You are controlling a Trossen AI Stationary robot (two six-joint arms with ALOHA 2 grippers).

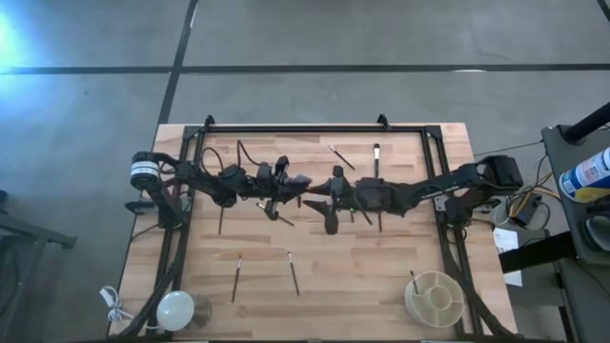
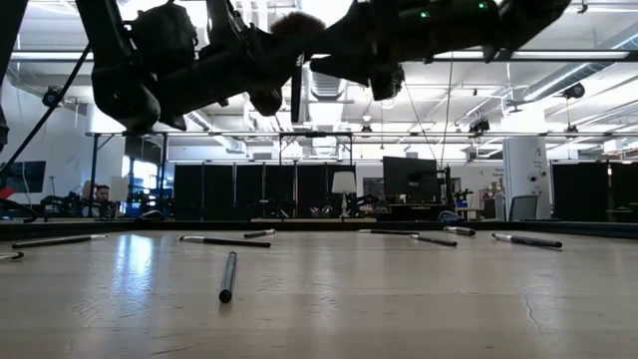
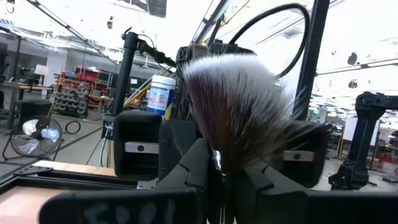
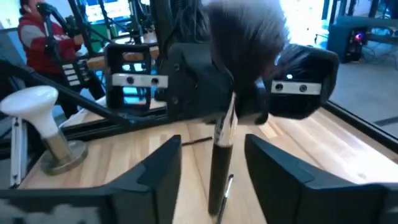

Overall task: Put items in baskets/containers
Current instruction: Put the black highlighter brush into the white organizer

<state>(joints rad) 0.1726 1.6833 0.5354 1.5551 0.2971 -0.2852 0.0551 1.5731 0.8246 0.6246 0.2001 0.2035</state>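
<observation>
The table (image 1: 381, 276) is being crossed at mid-height by both arms, which are meeting above its centre and covering whatever lies under them. In the low view, the two grippers are being cut off by the top of the picture. The tub (image 1: 436, 297) is sitting near the table's front right corner; one thin brush seems to be standing in it, though the compartment cannot be told. The big brush (image 3: 239, 112) is being gripped by the left gripper (image 3: 219, 180), fingers clenched on its ferrule, fluffy head up, above the table's centre. The right gripper (image 4: 211, 165) is being held with fingers spread on either side of the handle, not touching. Thin brushes (image 1: 294, 273) are lying scattered on the table, well apart.
</observation>
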